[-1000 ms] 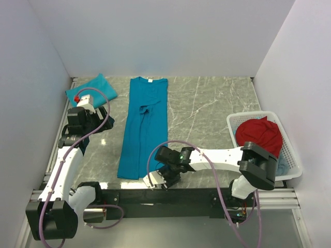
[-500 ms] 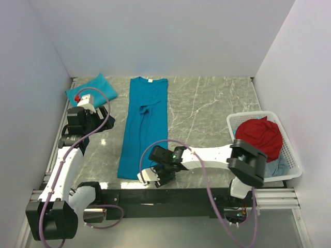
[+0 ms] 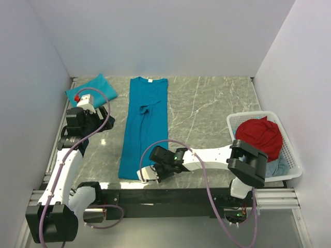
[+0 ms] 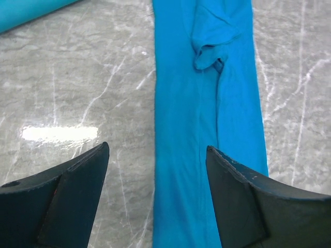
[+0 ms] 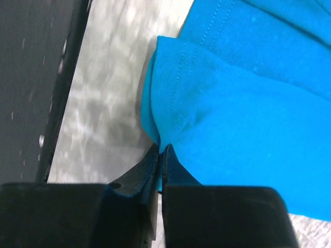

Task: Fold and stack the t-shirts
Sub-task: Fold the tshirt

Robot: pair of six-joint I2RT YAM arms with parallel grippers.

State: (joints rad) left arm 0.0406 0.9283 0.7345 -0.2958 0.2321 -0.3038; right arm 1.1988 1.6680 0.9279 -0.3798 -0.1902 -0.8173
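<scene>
1. Long shirt [image 3: 145, 121]: teal, lying flat on the desk [image 3: 207, 103] left of centre, folded lengthways into a narrow strip. The collar with its white label [image 3: 150, 80] is at the far end and the hem at the near edge; a tucked sleeve [image 3: 145, 109] bunches midway. We judge the side folds done and the crosswise fold due next
2. Right jaws: closed tight on the strip's near right hem corner, a pinch of cloth between the tips, low at the desk. We take this hold as a short sideways pull to straighten the strip
3. Left jaws: spread wide, holding nothing, hanging above the desk with the strip's left edge and bare marble between the tips. We judge they are placed so in order to move to the left side of the collar end and grasp it
4. Folded shirt [image 3: 92, 89]: teal, a compact square in the far left corner, apart from the strip. We read it as the base of the stack, parked away from the working area
5. Basket [image 3: 231, 120]: white, at the right edge, holding a red cloth [image 3: 258, 135]; well apart from both jaws, likely the supply
6. Risk: soft cloth sags, so we expect one corner lifted alone to drag the hem askew
</scene>
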